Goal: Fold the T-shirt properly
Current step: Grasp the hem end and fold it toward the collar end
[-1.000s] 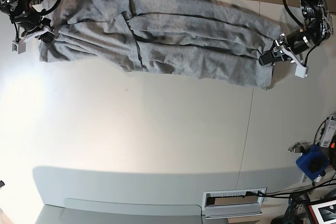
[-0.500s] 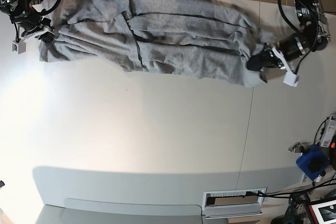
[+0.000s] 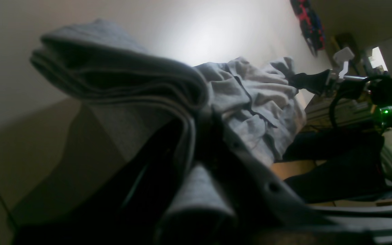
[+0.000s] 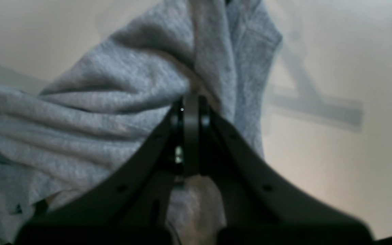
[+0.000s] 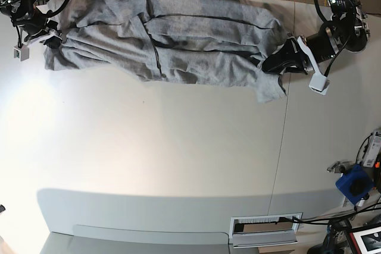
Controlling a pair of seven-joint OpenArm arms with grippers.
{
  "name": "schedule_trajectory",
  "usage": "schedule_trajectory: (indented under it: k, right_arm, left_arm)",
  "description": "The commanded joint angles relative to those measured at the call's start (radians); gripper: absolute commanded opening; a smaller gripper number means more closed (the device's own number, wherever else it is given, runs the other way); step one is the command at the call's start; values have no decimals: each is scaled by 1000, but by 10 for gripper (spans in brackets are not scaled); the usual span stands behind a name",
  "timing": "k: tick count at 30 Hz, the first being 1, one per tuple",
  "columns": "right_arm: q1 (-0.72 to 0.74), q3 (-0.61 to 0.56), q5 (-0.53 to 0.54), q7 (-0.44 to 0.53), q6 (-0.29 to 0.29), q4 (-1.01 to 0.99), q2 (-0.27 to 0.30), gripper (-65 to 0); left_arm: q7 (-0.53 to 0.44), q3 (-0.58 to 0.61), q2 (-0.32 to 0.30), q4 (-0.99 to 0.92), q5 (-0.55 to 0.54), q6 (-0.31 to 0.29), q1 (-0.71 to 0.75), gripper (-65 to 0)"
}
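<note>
Along the far edge of the white table (image 5: pixel 178 159), your heather-grey cotton T-shirt (image 5: pixel 178 46) lies in a long, narrow, rumpled band. At its left end, your right pincer (image 5: pixel 50 38) is clamped on the cloth; at its right end, your left pincer (image 5: pixel 275 63) grips a bunched end, lifted and curled inward. Judging by this, the lengthwise folds are made; the crosswise folds remain.

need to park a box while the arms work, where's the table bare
Bare: the wide white table below the T-shirt, down to the vent grille at the near edge. Crowded: the far strip, where the left gripper and the right gripper pinch the shirt's two ends.
</note>
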Motion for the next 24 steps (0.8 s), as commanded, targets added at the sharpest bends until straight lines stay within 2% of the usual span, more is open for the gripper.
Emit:
schedule_trajectory:
  k: [1, 6, 11, 19, 24]
  right_arm:
    - [3, 5, 18, 12, 3, 15, 17, -650]
    - [3, 5, 18, 12, 3, 15, 17, -650]
    - [3, 5, 18, 12, 3, 15, 16, -650]
    - [3, 5, 18, 11, 3, 15, 17, -650]
    - [3, 5, 18, 11, 3, 15, 17, -650]
  left_arm:
    - [-1, -3, -11, 18, -52, -5, -5, -650]
    - [47, 50, 3, 18, -118, -5, -5, -650]
    - [45, 223, 3, 18, -116, -5, -10, -650]
    - [-29, 418, 82, 18, 33, -5, -71, -650]
    - [-99, 532, 106, 18, 145, -5, -104, -650]
